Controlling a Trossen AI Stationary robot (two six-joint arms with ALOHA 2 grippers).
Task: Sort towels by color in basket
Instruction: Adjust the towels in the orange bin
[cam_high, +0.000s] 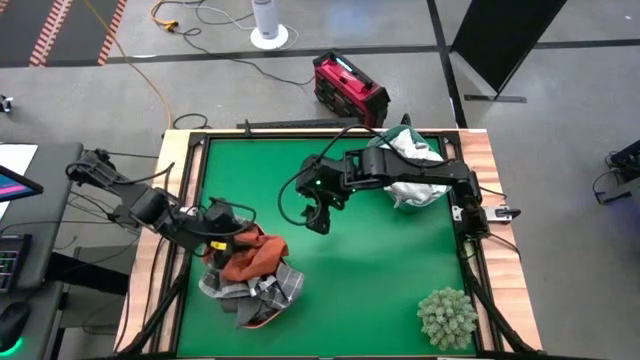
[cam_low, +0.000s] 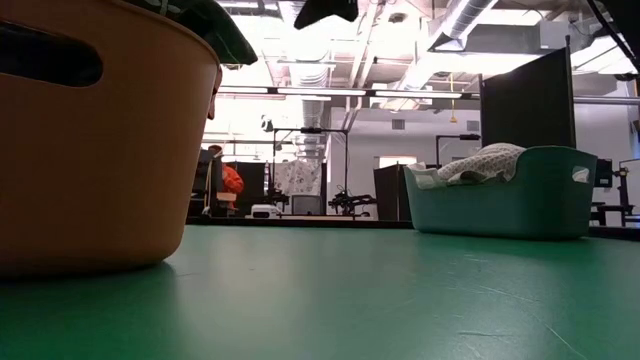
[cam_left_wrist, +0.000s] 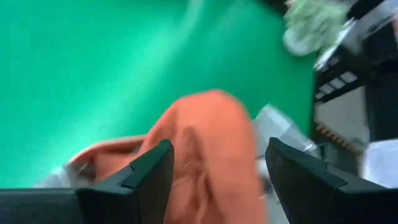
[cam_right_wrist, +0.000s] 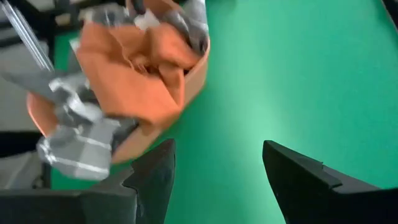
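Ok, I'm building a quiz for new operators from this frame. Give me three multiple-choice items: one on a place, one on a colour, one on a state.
1. Where does the plant ball sit on the table in the high view?
A. near right corner
B. centre
C. inside the teal basket

2. What colour is the towel under the left gripper?
A. blue
B. rust-orange
C. yellow

3. How is the right gripper?
A. shut on a towel
B. open, empty, over bare mat
C. inside the orange basket

Key:
1 A: the plant ball lies in that corner, apart from the teal basket.
2 B: the rust-orange towel shows below the left gripper.
3 B: the right gripper has spread fingers with only green mat between.
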